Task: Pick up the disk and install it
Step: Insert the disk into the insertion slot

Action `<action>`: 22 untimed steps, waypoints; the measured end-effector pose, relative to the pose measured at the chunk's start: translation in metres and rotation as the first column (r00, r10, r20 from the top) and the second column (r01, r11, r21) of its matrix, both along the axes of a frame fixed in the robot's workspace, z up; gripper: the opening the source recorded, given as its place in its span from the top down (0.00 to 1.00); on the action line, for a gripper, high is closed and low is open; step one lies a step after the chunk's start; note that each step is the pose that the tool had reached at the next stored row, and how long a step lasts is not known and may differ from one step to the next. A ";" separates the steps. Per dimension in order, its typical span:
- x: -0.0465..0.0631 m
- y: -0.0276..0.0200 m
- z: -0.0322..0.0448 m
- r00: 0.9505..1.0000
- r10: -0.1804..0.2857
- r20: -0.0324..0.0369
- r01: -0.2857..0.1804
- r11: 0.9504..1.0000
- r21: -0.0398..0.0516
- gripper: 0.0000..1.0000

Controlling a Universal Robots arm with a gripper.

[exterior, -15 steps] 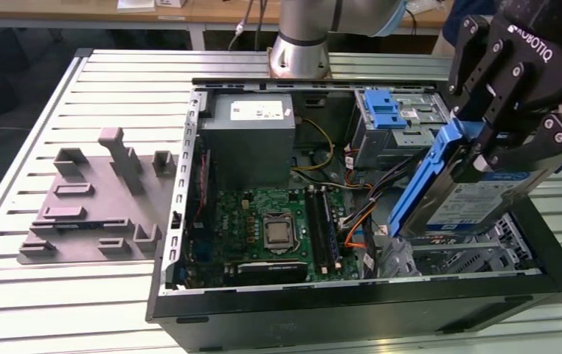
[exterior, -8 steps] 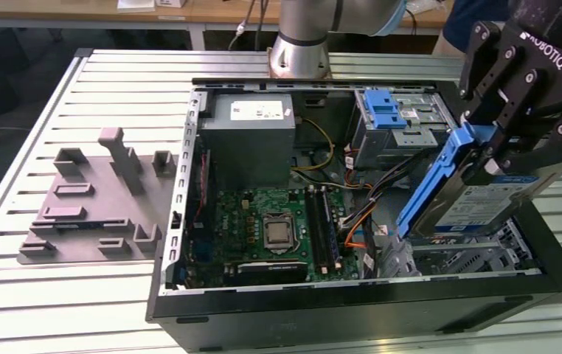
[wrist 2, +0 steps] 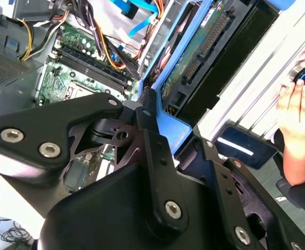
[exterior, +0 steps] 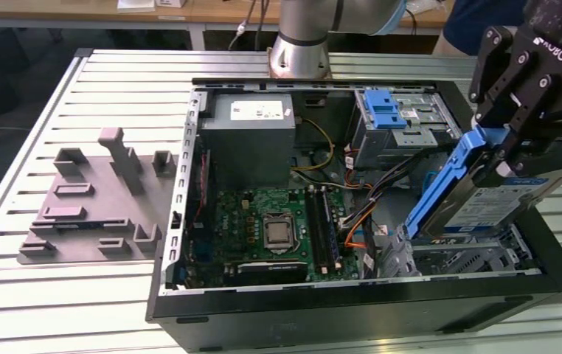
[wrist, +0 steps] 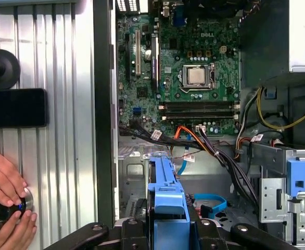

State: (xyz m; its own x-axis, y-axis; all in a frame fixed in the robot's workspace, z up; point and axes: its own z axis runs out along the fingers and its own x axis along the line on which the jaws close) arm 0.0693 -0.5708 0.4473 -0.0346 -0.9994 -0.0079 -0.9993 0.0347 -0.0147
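Between two fingers (wrist 2: pixel 155 156), one tilted disk (exterior: pixel 493 209)

Ribbed aluminium tabletop (exterior: pixel 65 295), wooden desk (exterior: pixel 222 11) behind, dark floor (exterior: pixel 25 55)

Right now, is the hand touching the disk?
Touching. In the exterior view the hand clamps the disk by its blue rail, holding it tilted.

The disk (exterior: pixel 498 208) is showing blue-framed silver; the motherboard (exterior: pixel 251 214) is showing green; the table (exterior: pixel 54 302) is showing ribbed grey.
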 end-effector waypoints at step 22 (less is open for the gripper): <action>0.003 0.0000 -0.0116 1.000 0.000 0.000 0.000 1.000 0.003 0.64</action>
